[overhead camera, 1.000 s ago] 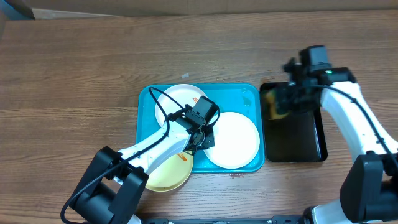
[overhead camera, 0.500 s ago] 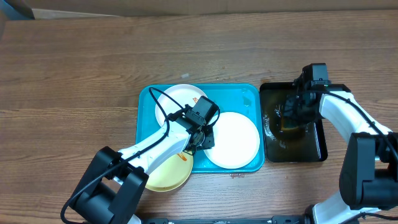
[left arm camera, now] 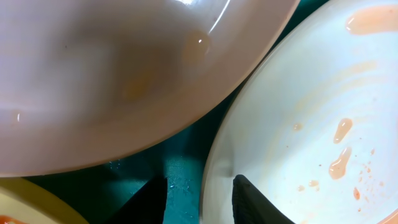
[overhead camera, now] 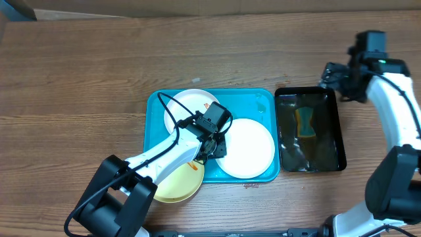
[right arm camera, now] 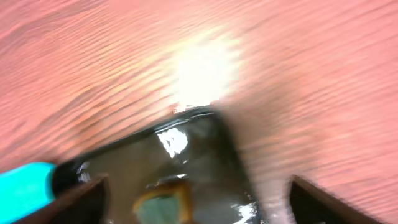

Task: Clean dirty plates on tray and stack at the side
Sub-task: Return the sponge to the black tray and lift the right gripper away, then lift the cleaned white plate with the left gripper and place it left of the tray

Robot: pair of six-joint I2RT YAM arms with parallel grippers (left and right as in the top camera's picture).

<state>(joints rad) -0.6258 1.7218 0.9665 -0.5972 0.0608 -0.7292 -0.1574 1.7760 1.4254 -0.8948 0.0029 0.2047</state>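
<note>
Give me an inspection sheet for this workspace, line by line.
Surface: wooden table, brown grain.
Job's things: turquoise tray holds far white plate and near white plate; pale yellow plate overhangs its near-left corner; orange smears show.
Also for the job: black tray beside it, sponge inside.
Grippers: left gripper open, straddling a white plate's rim; right gripper open, empty, above the table by the black tray's far corner.
Cables: black cable loops over the left arm.
Surroundings: dark object at the far-left corner, unidentifiable.
</note>
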